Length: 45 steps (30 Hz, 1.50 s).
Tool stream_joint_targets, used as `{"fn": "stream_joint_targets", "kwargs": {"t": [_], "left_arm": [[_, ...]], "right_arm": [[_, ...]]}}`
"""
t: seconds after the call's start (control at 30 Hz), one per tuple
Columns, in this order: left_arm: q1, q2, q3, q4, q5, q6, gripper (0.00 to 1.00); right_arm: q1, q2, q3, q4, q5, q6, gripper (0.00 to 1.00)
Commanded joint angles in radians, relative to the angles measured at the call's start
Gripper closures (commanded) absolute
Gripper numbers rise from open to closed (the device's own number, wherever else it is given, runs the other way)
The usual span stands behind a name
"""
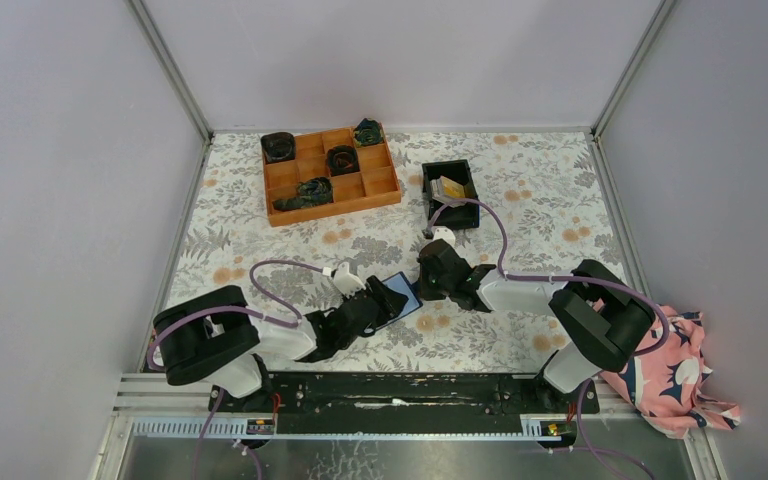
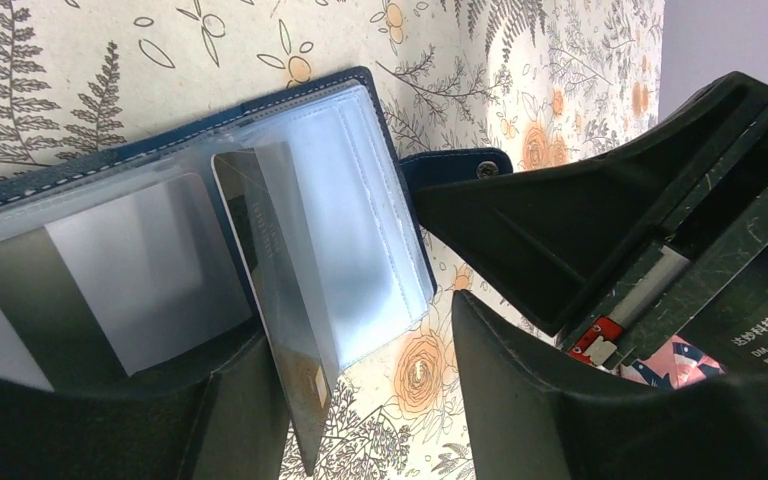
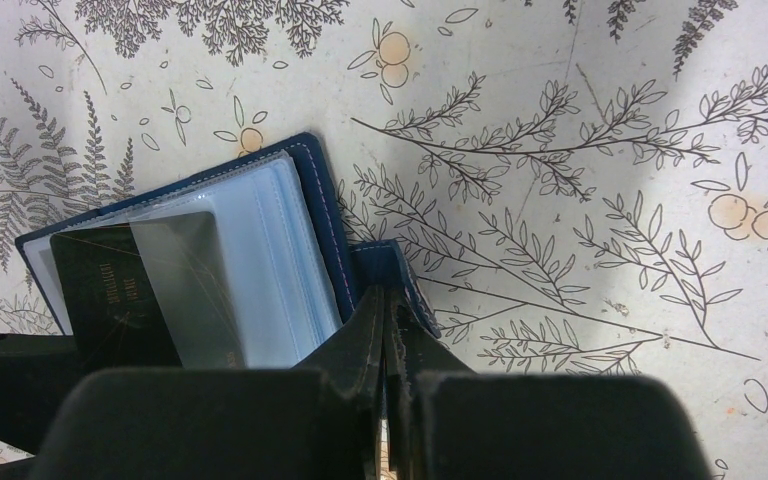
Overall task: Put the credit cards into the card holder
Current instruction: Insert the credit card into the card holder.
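card holder (image 2: 340,230) | left gripper (image 2: 355,335) released around its edge; right gripper (image 3: 385,310) grasping snap tab (image 3: 392,265)

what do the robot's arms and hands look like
The left arm and right arm have bulky black joints and white links, each trailing a purple cable. The left hand and right hand are black, with two wedge-shaped fingers.

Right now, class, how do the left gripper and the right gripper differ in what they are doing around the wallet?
The left gripper has its jaws apart, while the right gripper is shut. The right gripper pinches the snap tab of the wallet; the left gripper grips nothing, and a card pokes out loose in its gap. Both sit low over the open wallet.
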Motion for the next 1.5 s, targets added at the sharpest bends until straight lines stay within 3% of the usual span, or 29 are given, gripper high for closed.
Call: {"fn": "stream_joint_targets", "kwargs": {"t": [0.0, 0.17, 0.37, 0.63, 0.87, 1.1, 1.47], "left_arm": [[-0.010, 0.032, -0.062, -0.180, -0.028, 0.010, 0.36], [-0.010, 0.049, -0.076, -0.163, -0.066, -0.016, 0.38], [-0.010, 0.096, -0.125, -0.003, -0.067, -0.056, 0.41], [-0.010, 0.149, -0.141, 0.133, -0.027, -0.049, 0.41], [-0.010, 0.196, -0.156, 0.213, -0.009, -0.076, 0.39], [-0.011, 0.251, -0.184, 0.329, 0.013, -0.113, 0.37], [-0.010, 0.353, -0.232, 0.531, 0.056, -0.166, 0.35]], "right_arm": [[0.001, 0.074, -0.056, -0.185, -0.035, -0.016, 1.00], [0.002, 0.037, -0.065, -0.204, -0.012, -0.014, 1.00], [0.002, -0.032, -0.063, -0.259, 0.032, -0.014, 1.00], [0.003, -0.121, -0.063, -0.312, 0.061, -0.013, 0.87], [0.068, -0.283, -0.072, -0.332, 0.091, 0.001, 0.85], [0.183, -0.357, -0.100, -0.249, 0.105, 0.033, 0.82], [0.349, -0.319, -0.139, -0.031, 0.177, 0.063, 0.79]]}}
